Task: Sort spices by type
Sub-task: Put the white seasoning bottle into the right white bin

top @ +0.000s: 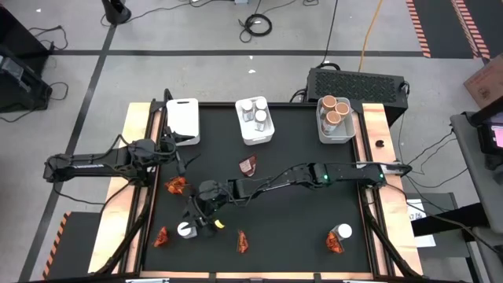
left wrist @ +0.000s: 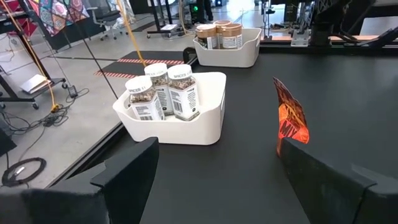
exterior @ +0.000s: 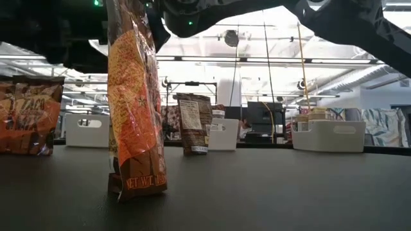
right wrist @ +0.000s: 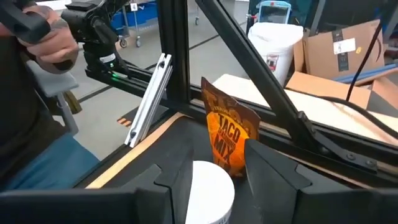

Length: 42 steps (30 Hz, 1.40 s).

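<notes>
1. Left gripper [top: 182,140] is waiting at approx 10 o'clock on the surface [top: 299,228], just beside the empty bin [top: 182,119]; fingers spread, holding nothing. Best left parked, out of the right arm's way.
2. Right gripper [top: 198,218] is reaching across to approx 7 o'clock and hanging right over a white-lidded jar [top: 185,229]. In the right wrist view the white lid [right wrist: 208,186] is sitting betw. the spread fingers, not yet pinched.
3. Judgement: step in hand = picking up this jar. Do it well by dropping straight down, centring the lid betw. both fingers, then closing on the body below the lid, not on the lid edge, so it isn't slipping.
4. Watch the sachet [right wrist: 229,135] standing just behind the jar, and another sachet [top: 176,185] near at 9 o'clock; both look light and crinkly, so prob. easy to knock over.
5. Lift clear before travelling, then head to the middle bin [top: 255,135] at 12 o'clock, already holding jars [left wrist: 161,93].
6. Tub bin [top: 336,130] at approx 1 o'clock is holding tan-topped tubs [top: 334,110]; not for this jar.
7. Another jar [top: 343,233] is waiting at 5 o'clock w/ a sachet touching it.
</notes>
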Each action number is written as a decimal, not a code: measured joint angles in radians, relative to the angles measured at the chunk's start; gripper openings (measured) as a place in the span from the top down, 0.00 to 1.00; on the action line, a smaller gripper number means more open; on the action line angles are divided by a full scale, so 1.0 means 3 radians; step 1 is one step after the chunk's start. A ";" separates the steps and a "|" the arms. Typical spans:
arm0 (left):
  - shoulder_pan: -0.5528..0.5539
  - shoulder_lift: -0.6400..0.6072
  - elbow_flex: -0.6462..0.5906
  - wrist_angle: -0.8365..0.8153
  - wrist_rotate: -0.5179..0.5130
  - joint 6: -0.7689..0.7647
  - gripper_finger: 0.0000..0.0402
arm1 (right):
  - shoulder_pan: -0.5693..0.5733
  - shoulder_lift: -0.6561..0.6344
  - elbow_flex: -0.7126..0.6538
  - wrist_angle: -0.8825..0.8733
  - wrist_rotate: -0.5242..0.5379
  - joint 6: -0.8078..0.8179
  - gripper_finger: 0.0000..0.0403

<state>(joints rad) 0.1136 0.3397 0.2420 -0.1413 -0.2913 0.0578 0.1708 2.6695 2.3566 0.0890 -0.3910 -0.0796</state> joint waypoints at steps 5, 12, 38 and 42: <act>0.0001 0.0000 0.0000 0.0001 0.0000 -0.0001 0.16 | 0.0068 0.0004 0.0000 0.0044 0.0243 -0.0033 0.64; 0.0000 0.0000 0.0000 0.0001 0.0000 -0.0004 0.16 | 0.0168 0.0023 0.0000 0.0031 0.0417 -0.0041 0.46; 0.0000 0.0000 0.0000 -0.0009 0.0002 -0.0045 0.16 | 0.0189 0.0254 -0.0006 0.0167 0.0672 0.0362 0.15; 0.0000 0.0000 -0.0001 -0.0006 0.0009 -0.0001 0.16 | 0.0189 0.0265 -0.0005 0.0248 0.0673 0.0321 0.15</act>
<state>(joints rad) 0.1135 0.3397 0.2417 -0.1432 -0.2886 0.0574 0.2276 2.7491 2.3550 0.1635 -0.1890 0.0166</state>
